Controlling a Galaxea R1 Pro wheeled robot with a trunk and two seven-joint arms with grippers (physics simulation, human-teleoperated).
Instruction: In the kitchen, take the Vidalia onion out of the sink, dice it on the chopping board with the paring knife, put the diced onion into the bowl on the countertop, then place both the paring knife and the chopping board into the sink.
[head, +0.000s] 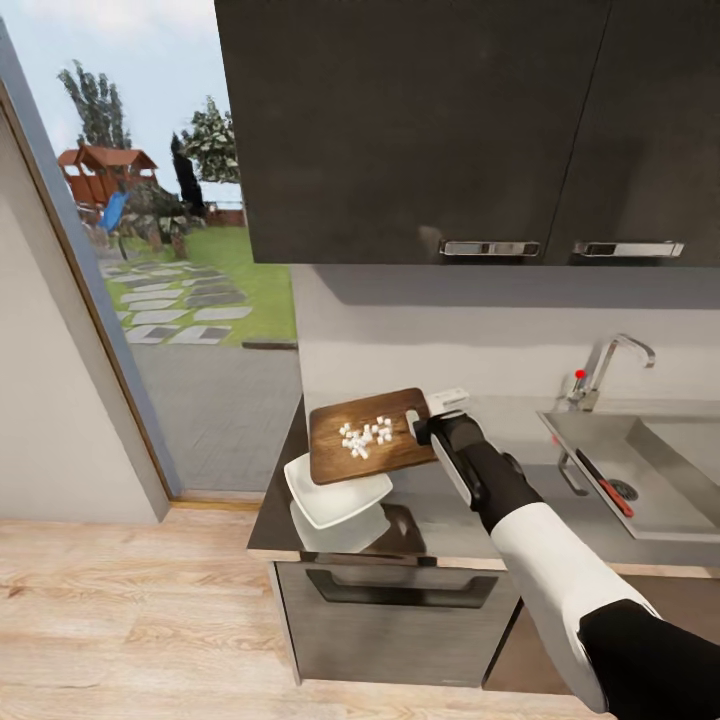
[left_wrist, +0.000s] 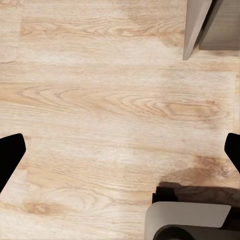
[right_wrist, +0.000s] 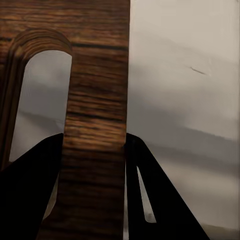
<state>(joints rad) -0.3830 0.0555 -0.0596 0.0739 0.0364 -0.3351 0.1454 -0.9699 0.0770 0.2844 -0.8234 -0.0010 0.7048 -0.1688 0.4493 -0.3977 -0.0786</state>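
Room: kitchen corner with a glass door to a garden, dark wall cabinets (head: 420, 120) overhead, pale wood floor (head: 120, 600) below.
Surface: we see the grey steel countertop (head: 450, 505) running from the door side toward the sink (head: 660, 470).
Chopping board: the chopping board (head: 368, 435) is lifted and tilted over the bowl, well away from the sink; we judge the tilt is meant to slide the dice off its low edge.
Diced onion: a cluster of small white cubes (head: 365, 436) sits mid-board, none in the bowl that we can make out.
Bowl: the white bowl (head: 335, 490) lies just under the board's low corner, on the far side of the board from the sink; a pale mirror image shows in the steel beneath it.
Right pincer: the right pincer (head: 425, 425) grips the board at its slotted handle end, the end nearer the sink; in the right wrist view its dark fingers (right_wrist: 150, 190) clamp either side of the wood strip (right_wrist: 95, 125) beside the slot.
Left pincer: in the left wrist view the left pincer (left_wrist: 120, 150) hangs over bare floor with its tips wide apart, holding nothing.
Paring knife: the red-handled paring knife (head: 603, 483) already lies inside the sink, near the drain.
Hard to make out: the sink is cut off at the picture's edge; whether the board touches the bowl's rim we cannot tell; the bowl's inside is partly covered by the board.
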